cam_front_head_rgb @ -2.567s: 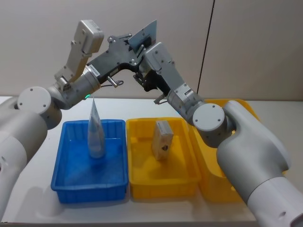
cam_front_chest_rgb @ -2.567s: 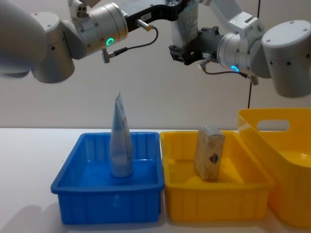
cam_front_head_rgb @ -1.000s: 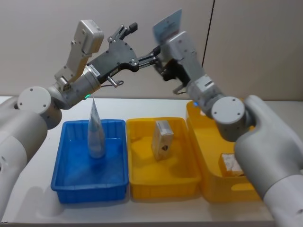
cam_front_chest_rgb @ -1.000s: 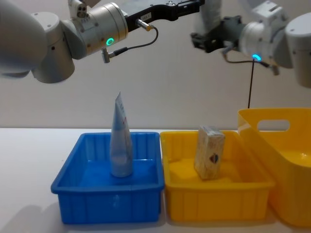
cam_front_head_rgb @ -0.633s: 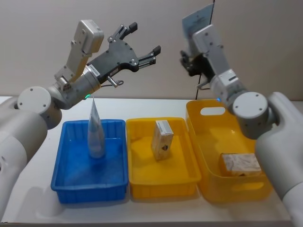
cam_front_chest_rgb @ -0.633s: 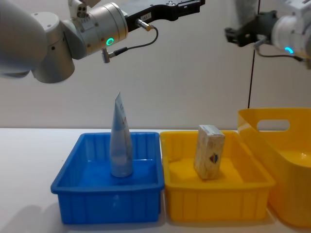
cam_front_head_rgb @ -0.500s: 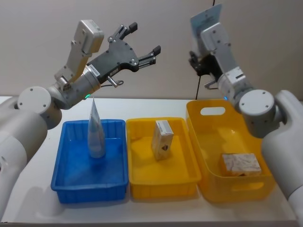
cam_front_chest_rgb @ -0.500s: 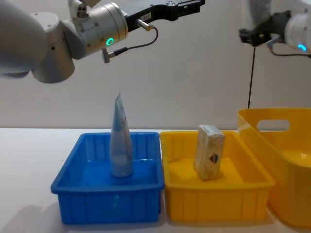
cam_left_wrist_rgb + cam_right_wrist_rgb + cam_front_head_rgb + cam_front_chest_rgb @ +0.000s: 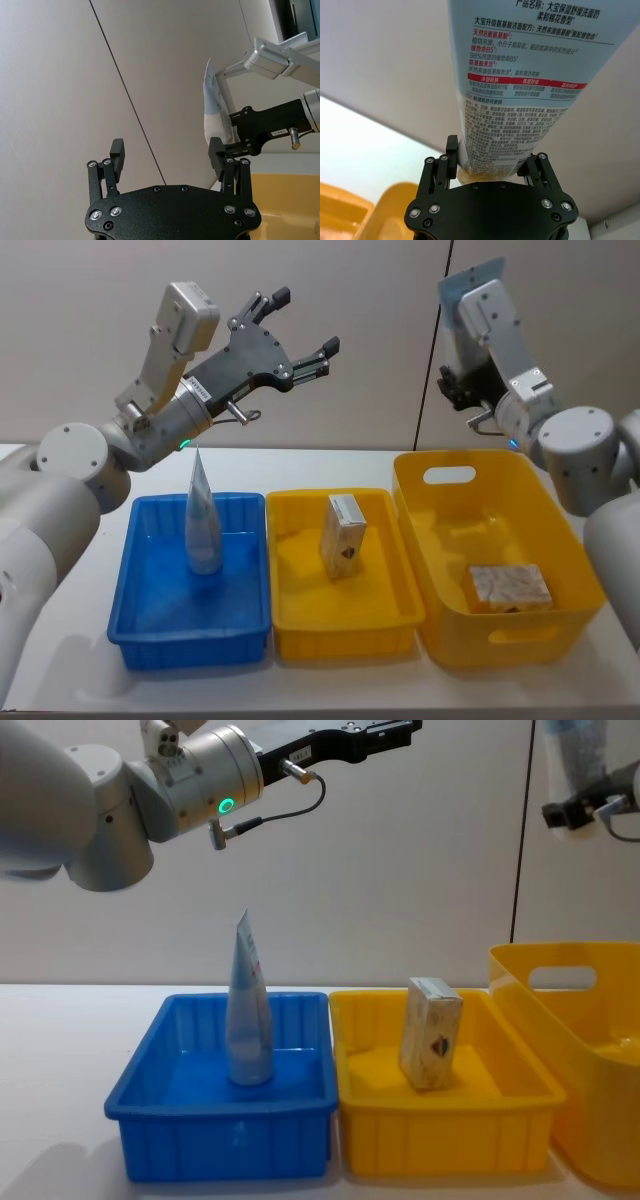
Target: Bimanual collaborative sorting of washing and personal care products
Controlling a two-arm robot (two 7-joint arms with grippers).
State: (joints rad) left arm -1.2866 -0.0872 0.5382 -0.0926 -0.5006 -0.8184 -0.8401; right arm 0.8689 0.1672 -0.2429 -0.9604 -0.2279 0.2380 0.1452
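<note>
Wall behind; right gripper point(image 9: 491, 162) clamps printed tube point(image 9: 520, 95).

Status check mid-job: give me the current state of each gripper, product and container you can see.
left gripper: raised above the trays, jaws open, empty.
right gripper: raised high above the yellow basket, jaws shut on a tube.
held tube: clamped, sticking up.
tube in blue tray: standing upright.
box in yellow tray: standing, tilted.
box in basket: lying flat.
blue tray: holds one tube.
yellow tray: holds one box.
yellow basket: holds one box.
</note>
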